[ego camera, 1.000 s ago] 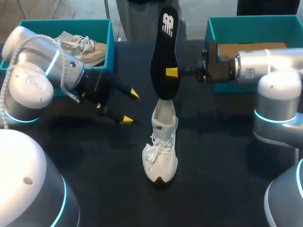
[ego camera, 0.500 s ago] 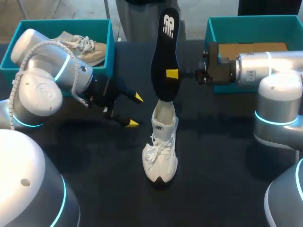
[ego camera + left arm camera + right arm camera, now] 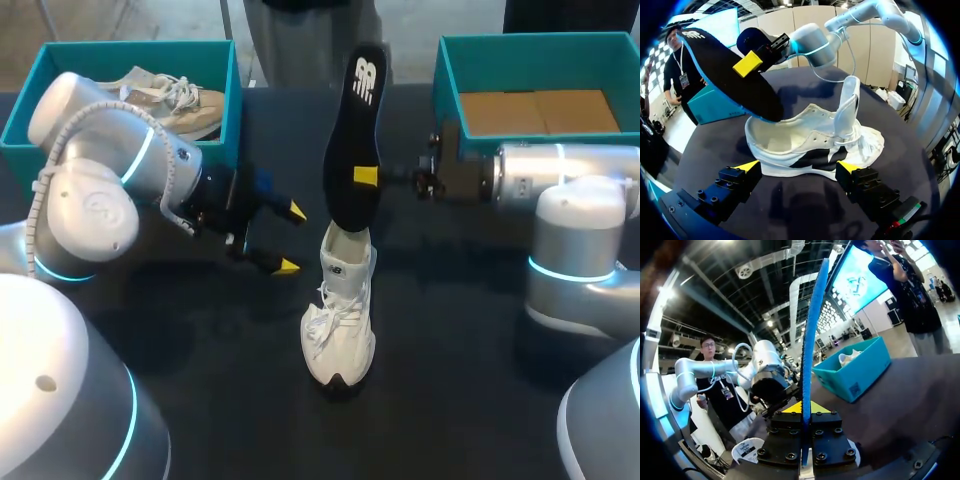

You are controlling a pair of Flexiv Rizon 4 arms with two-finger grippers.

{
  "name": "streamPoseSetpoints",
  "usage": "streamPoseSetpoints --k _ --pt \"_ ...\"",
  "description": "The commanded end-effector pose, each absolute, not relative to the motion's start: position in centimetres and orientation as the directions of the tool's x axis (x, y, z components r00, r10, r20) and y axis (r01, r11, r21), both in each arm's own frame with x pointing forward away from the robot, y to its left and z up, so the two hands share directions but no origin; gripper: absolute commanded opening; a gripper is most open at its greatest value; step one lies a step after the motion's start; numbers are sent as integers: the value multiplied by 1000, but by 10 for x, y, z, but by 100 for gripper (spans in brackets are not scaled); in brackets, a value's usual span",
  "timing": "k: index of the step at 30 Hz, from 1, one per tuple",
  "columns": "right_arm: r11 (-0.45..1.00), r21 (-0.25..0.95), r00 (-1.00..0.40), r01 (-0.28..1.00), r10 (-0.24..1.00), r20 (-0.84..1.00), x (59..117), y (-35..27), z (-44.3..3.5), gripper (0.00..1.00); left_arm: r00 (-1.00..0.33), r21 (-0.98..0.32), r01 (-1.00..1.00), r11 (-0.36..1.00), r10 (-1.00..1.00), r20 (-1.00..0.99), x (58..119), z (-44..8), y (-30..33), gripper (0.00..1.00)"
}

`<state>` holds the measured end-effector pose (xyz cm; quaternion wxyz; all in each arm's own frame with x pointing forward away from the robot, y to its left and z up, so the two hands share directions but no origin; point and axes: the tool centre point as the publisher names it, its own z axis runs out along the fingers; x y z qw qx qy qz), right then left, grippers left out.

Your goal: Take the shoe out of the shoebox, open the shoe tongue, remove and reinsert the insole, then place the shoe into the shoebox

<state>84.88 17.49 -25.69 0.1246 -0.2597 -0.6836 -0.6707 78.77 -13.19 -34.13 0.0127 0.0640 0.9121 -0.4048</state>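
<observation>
On the black table, the white laced shoe sits with its toe toward the near edge. The slim black insole stands almost upright with its lower end in the heel opening, and the right gripper is clamped on it. The left wrist view shows the tongue raised. The left gripper is spread wide beside the shoe, holding nothing.

Insole: white emblem printed near its upper end, seen in the head and left wrist views. It is a logo mark only, with no words or numbers to make out.
Shoe tongue: small dark mark, an NB logo.
Shoe, side: black shape on the white upper, no lettering seen.
Teal shoebox: small dark square code on its side wall, print illegible.
</observation>
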Motion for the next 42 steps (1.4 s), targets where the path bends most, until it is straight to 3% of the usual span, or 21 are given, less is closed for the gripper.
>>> streamPoseSetpoints --k 1,42 --pt "-41 849 -830 527 189 525 852 179 -269 0 -991 -726 129 676 100 -84 785 -339 -132 100" --pt "6 863 -841 506 229 491 835 183 -307 0 -992 -726 126 676 94 -84 785 -337 -133 100"
